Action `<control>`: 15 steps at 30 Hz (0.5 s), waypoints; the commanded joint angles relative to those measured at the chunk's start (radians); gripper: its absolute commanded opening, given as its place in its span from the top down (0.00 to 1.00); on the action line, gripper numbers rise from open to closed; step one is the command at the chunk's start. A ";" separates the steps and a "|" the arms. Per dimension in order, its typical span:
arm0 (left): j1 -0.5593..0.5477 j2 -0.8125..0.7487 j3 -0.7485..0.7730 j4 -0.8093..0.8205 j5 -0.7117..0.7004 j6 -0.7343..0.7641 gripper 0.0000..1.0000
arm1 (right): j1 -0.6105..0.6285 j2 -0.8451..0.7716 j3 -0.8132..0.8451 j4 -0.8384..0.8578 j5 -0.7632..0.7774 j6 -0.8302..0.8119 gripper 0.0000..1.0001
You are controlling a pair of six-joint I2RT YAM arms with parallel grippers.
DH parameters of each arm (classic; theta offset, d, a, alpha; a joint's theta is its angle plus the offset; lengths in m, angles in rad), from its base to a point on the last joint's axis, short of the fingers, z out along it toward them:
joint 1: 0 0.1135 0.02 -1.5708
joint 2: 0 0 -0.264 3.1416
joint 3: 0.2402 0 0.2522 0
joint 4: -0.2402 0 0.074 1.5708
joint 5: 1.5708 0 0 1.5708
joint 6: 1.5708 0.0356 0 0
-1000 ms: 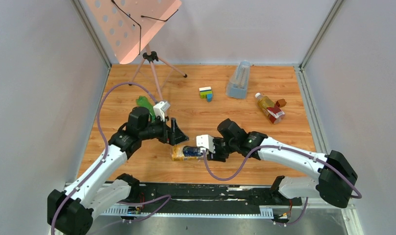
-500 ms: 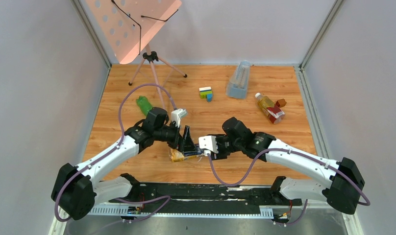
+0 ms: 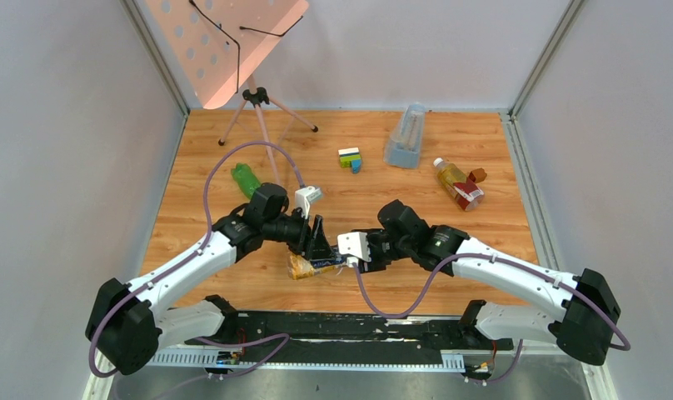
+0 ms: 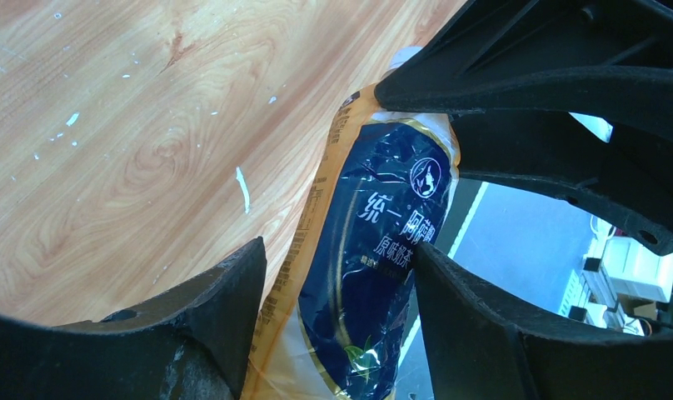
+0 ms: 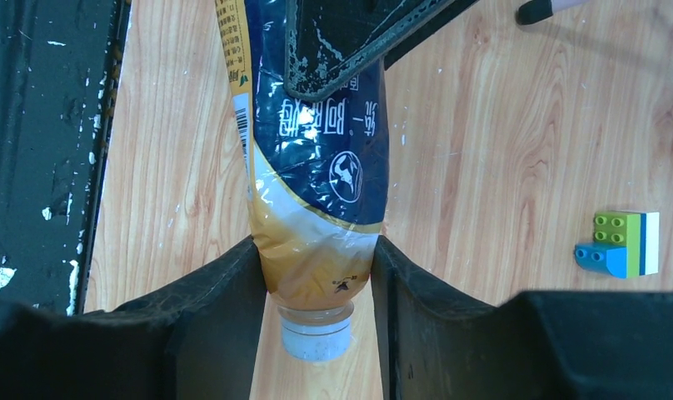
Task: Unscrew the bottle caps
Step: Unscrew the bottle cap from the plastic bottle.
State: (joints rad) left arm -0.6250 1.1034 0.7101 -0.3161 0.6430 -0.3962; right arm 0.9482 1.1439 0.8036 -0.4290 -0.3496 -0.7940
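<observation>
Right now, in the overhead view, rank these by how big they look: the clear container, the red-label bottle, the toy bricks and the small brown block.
Largest to smallest:
1. clear container
2. red-label bottle
3. toy bricks
4. brown block

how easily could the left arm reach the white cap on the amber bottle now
Probably not easily: the left fingers straddle the amber plastic bottle mid-body, and the right fingers grip it beside the small white cap.
</observation>
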 commanded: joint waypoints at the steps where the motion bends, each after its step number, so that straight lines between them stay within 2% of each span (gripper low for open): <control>1: -0.005 -0.006 0.040 0.023 0.030 0.007 0.30 | 0.003 -0.048 0.005 0.069 0.011 0.009 0.53; 3: -0.007 0.005 0.045 0.022 0.047 0.009 0.29 | 0.003 -0.052 0.005 0.069 0.023 0.009 0.54; 4: -0.007 0.006 0.046 0.023 0.058 0.006 0.25 | 0.003 -0.053 0.004 0.070 0.029 0.008 0.54; 5: -0.008 0.005 0.045 0.026 0.064 0.006 0.13 | 0.003 -0.054 0.003 0.070 0.033 0.005 0.54; 7: -0.013 -0.004 0.041 0.031 0.077 0.004 0.08 | 0.003 -0.055 0.003 0.075 0.047 0.002 0.54; 15: -0.062 0.001 0.043 0.005 0.062 0.013 0.09 | 0.004 -0.056 0.016 0.094 0.061 -0.029 0.54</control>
State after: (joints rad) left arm -0.6437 1.1038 0.7166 -0.3035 0.6788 -0.3954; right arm 0.9489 1.1103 0.7994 -0.4171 -0.3225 -0.7979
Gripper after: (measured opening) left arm 0.917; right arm 0.468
